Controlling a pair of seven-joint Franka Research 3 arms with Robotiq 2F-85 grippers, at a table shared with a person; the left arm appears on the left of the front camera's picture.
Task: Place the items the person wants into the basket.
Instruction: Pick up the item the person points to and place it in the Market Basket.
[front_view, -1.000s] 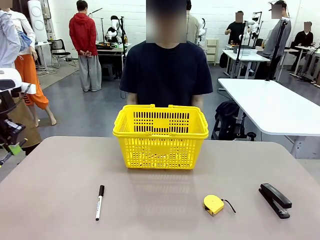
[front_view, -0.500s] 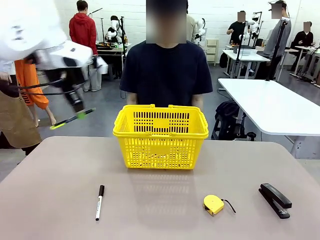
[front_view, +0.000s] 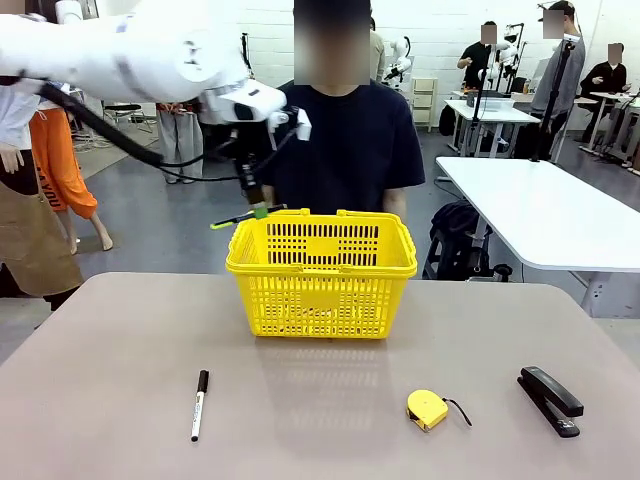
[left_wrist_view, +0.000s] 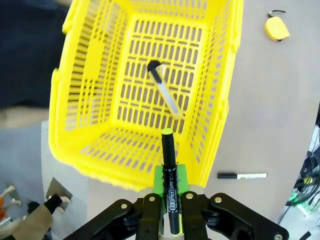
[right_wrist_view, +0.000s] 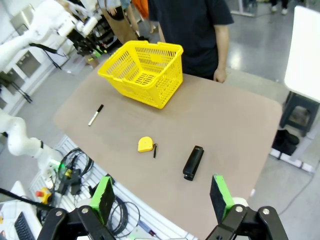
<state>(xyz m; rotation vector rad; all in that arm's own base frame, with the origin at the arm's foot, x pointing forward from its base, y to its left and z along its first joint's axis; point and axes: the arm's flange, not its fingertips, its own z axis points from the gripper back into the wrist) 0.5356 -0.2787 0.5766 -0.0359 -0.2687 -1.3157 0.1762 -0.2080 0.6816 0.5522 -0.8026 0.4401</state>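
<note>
Left gripper (front_view: 258, 207) is up at the far-left corner of the basket (front_view: 320, 275), green pads clamped on the slim black pen (left_wrist_view: 169, 155). The pen sits roughly level, with its yellow tip poking out to the left past the rim. The barrel has white print. The basket is bright yellow moulded plastic with slotted lattice walls and floor, on the matte grey-brown table (front_view: 100, 380) in front of the person (front_view: 335, 140) in navy. A slim object (left_wrist_view: 164, 90) with a black end and a pale shaft lies on the basket floor; can't tell what it is. Right gripper (right_wrist_view: 162, 197) is high above the table edge, pads wide apart, holding nothing. On the table are the rounded yellow tape measure (front_view: 428, 410), a white marker (front_view: 200, 405) with a black cap, and a black stapler (front_view: 550, 400).
</note>
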